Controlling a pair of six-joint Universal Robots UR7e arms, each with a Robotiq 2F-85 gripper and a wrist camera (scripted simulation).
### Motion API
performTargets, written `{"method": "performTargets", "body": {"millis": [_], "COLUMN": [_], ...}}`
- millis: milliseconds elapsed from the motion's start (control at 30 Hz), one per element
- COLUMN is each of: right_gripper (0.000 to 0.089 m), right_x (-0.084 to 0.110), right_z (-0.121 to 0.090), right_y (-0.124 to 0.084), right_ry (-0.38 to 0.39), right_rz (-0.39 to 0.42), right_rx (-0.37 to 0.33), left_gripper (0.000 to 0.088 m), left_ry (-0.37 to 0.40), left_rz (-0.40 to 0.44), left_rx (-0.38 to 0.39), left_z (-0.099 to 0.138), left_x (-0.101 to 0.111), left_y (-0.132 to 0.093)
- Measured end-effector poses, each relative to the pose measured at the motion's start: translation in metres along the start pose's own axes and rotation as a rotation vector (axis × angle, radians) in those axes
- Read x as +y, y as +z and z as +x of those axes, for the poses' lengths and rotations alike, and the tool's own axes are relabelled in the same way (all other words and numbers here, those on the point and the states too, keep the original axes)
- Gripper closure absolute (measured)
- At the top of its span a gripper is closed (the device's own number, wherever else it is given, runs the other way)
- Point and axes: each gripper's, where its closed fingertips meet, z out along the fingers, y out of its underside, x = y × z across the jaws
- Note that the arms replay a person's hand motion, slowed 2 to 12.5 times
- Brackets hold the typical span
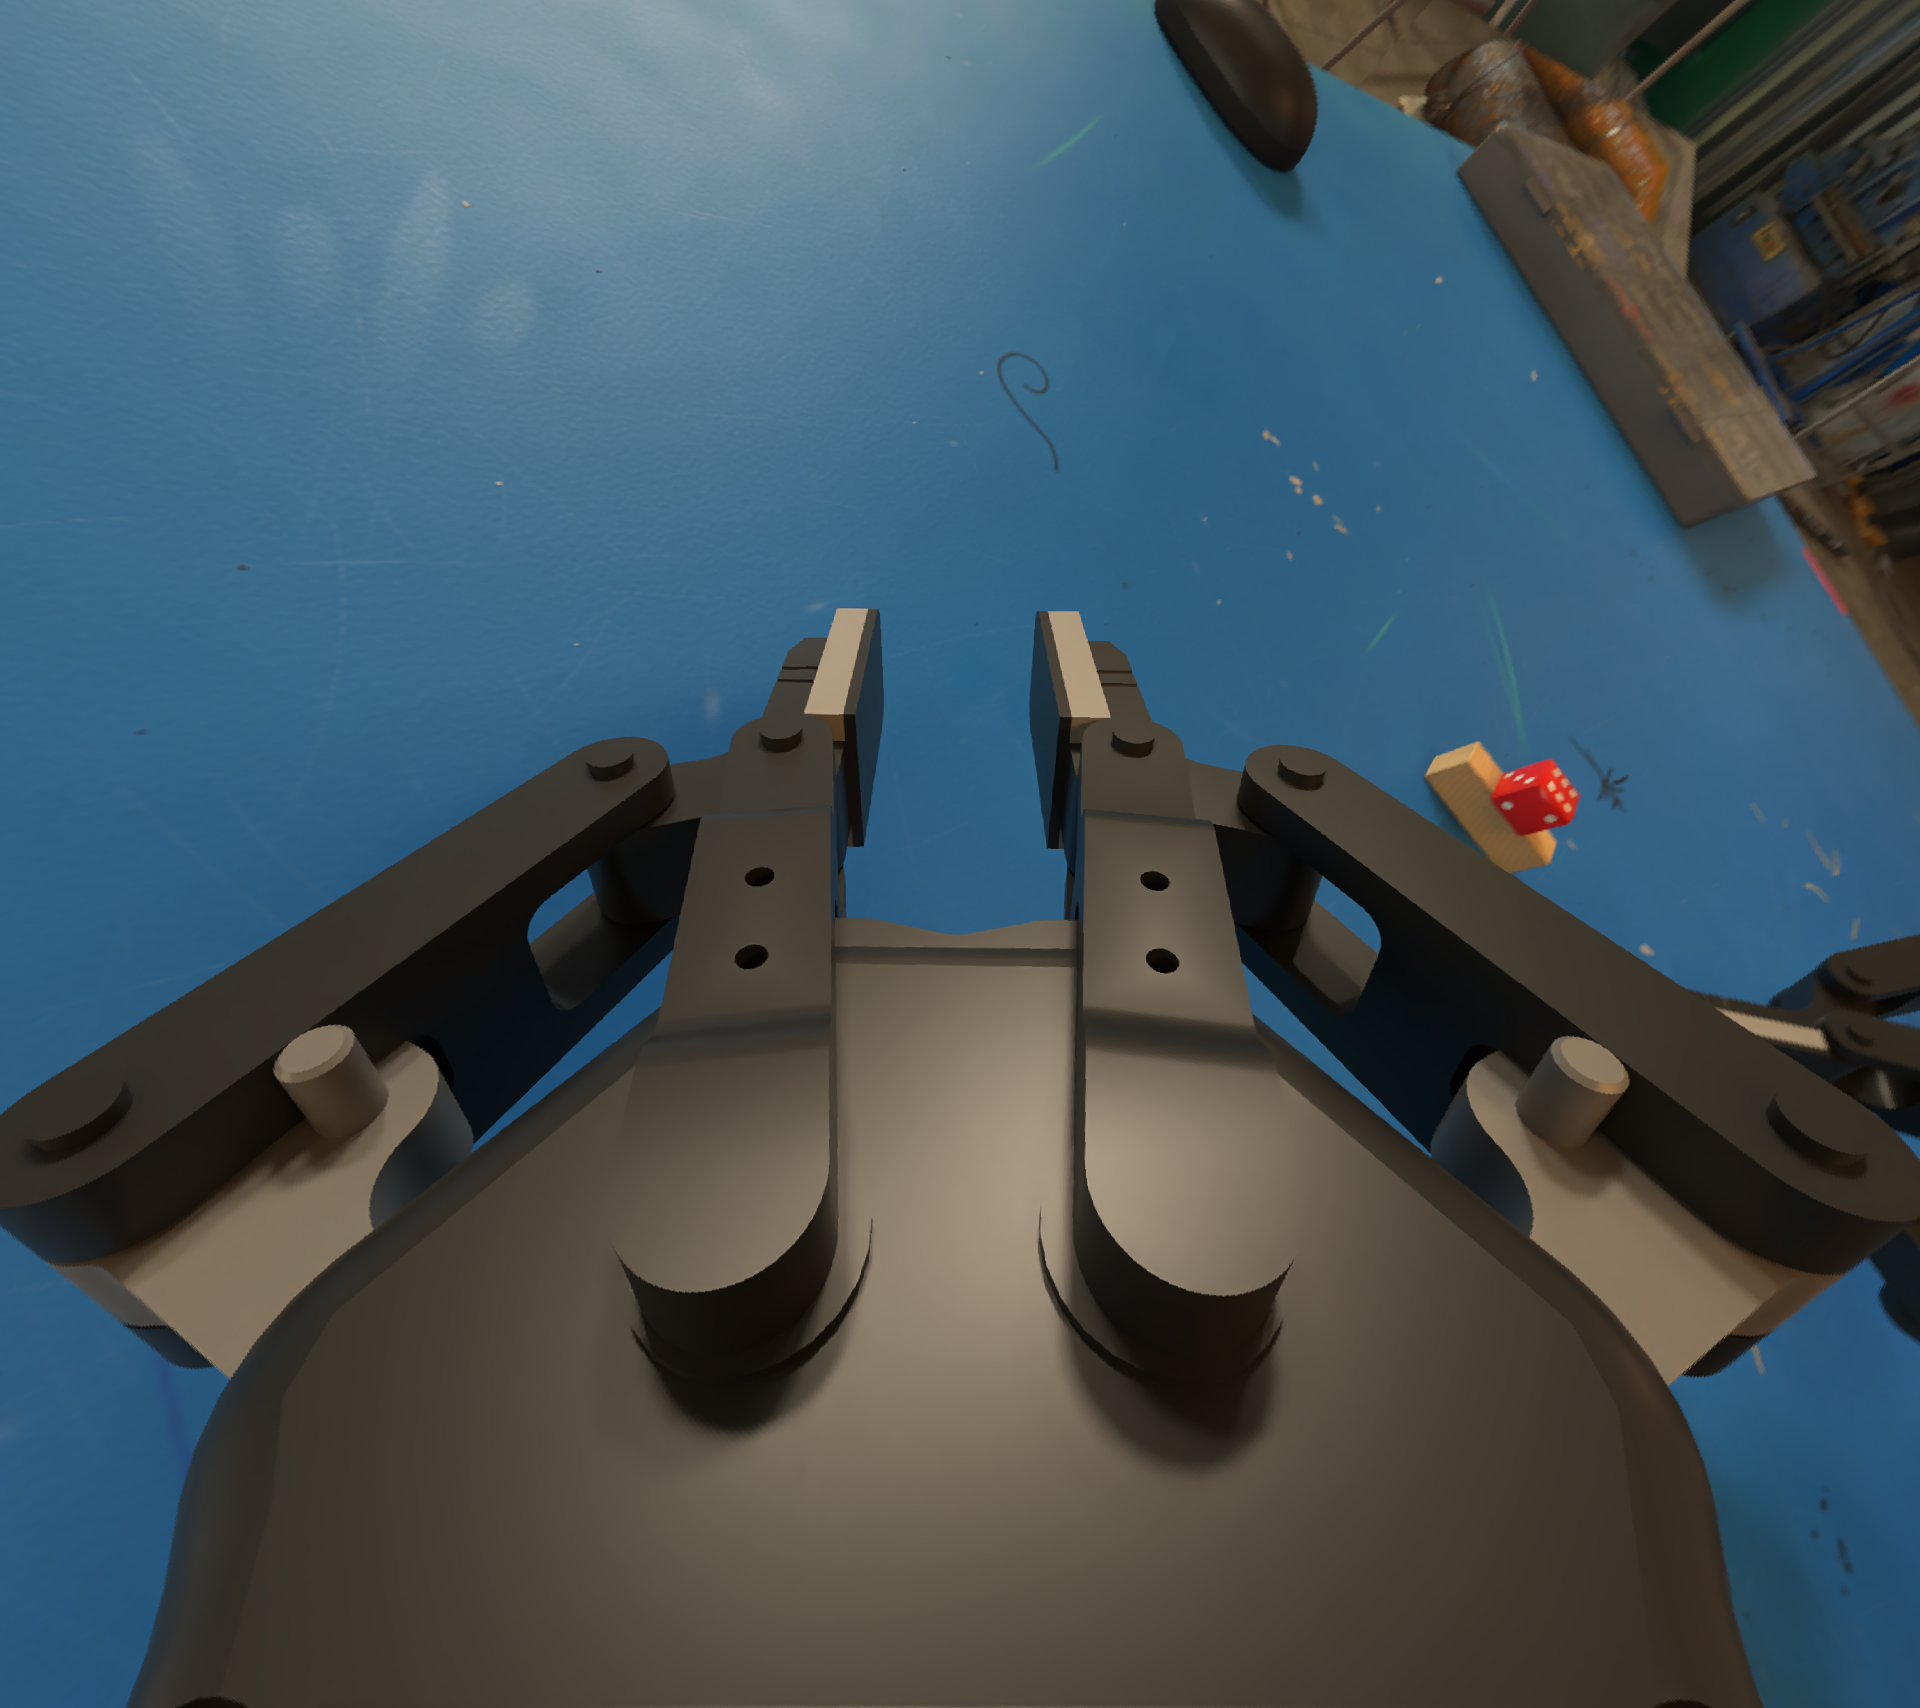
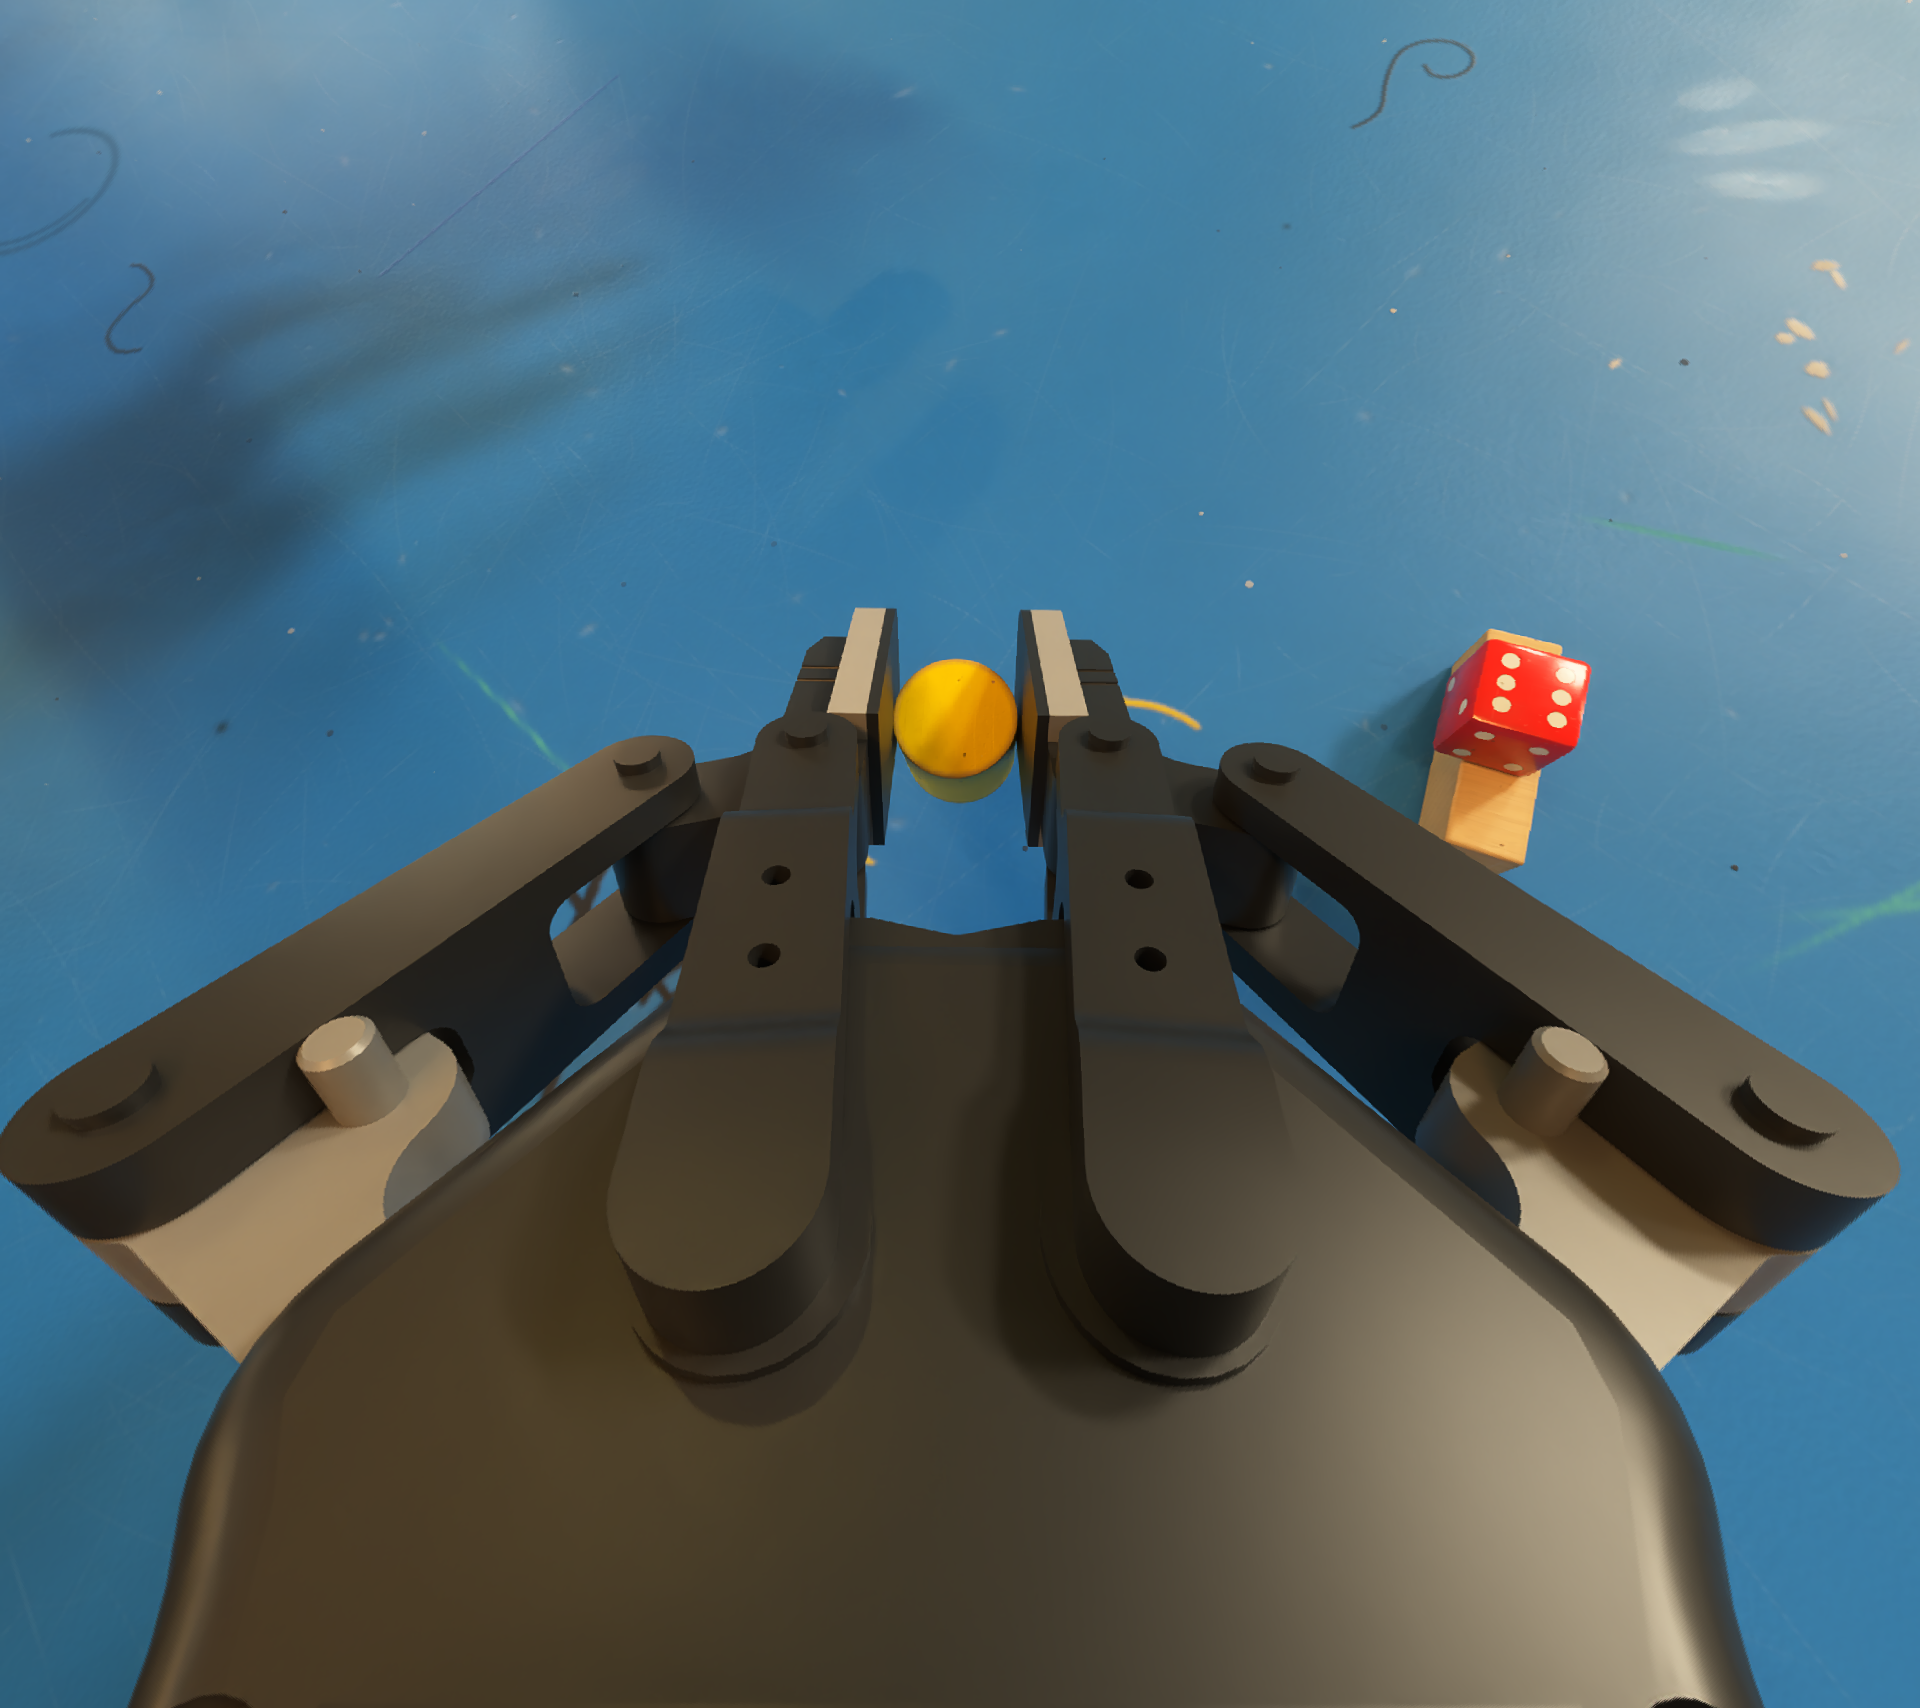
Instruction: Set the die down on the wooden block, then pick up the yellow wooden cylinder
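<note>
The left gripper (image 1: 956, 702) hangs over bare blue table (image 1: 520, 308), its jaws partly apart and holding nothing. The right gripper (image 2: 956, 713) has its pads against both sides of the yellow wooden cylinder (image 2: 954, 716), smooth and round, seen end-on. I judge the second step is in hand; next comes a straight lift. To the right, the red die (image 2: 1512, 704) sits on the pale wooden block (image 2: 1481, 811).
</note>
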Motion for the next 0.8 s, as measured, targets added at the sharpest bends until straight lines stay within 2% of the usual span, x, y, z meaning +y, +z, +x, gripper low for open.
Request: {"method": "performTargets", "body": {"millis": [367,600,800], "right_gripper": [0.0689,0.0689,0.0689], "right_x": [0.002,0.001,0.001], "right_z": [-0.001,-0.002,-0.003], "right_y": [0.001,0.001,0.002], "right_ry": [-0.011,-0.018,-0.022], "right_rz": [-0.010,-0.012,-0.011], "right_rx": [0.004,0.007,0.006], "left_gripper": [0.0489,0.0468,0.0462], "left_ry": [0.189,0.296,0.359], "left_rz": [-0.092,-0.134,-0.145], "left_rx": [-0.130,-0.255,-0.339], "left_z": [-0.031,-0.059,-0.077], "left_x": [0.012,0.017,0.018], "left_y": [-0.024,-0.044,-0.061]}}
